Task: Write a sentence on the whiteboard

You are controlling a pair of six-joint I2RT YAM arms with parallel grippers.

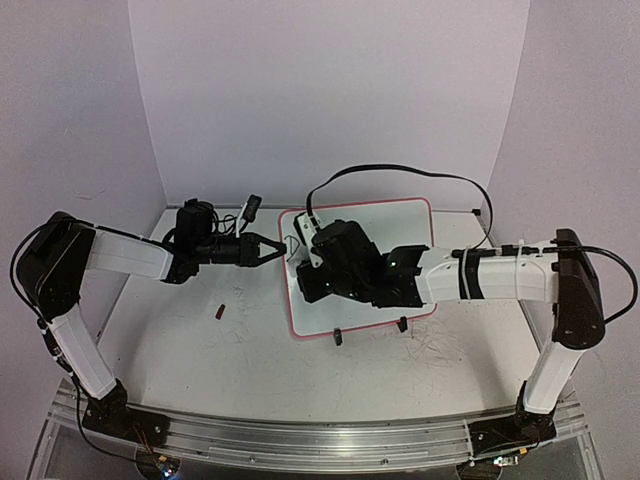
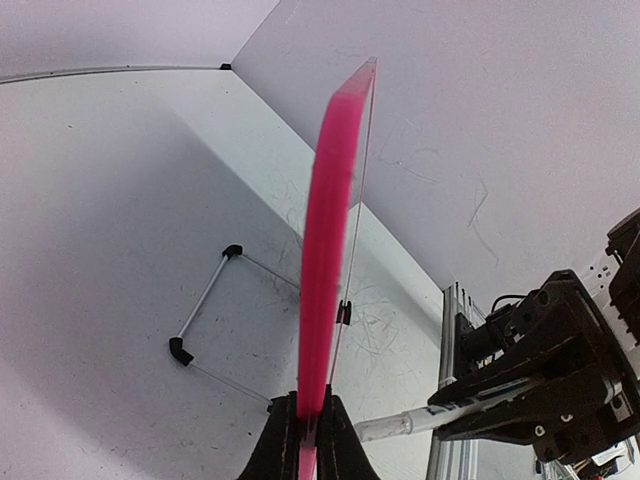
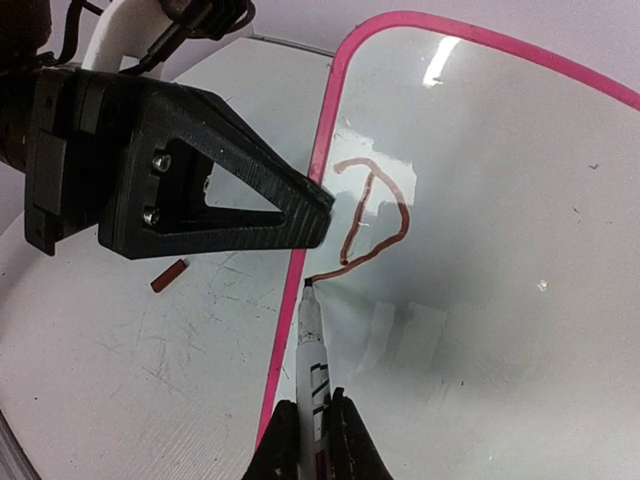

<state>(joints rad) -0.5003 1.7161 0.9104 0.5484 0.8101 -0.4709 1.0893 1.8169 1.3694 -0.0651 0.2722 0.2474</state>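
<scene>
1. The left gripper (image 2: 310, 432) is clamping the pink-red frame of the whiteboard (image 1: 400, 225) at its left edge, with its jaws closed tight on the rim.
2. The right gripper (image 3: 312, 432) is pinching a marker (image 3: 311, 345) between jaws closed on its barrel, and the tip is resting at the board's surface just inside the left frame.
3. The whiteboard is sitting in the middle of the tabletop (image 1: 200, 350) between the two arms, with its black clip feet (image 1: 338, 337) at the near edge.
4. A single reddish-brown letter "D" (image 3: 372, 215) is showing on the board, its tail running down to the marker tip.
5. A small dark red object (image 1: 220, 310) is lying on the tabletop left of the board, apart from it.
</scene>
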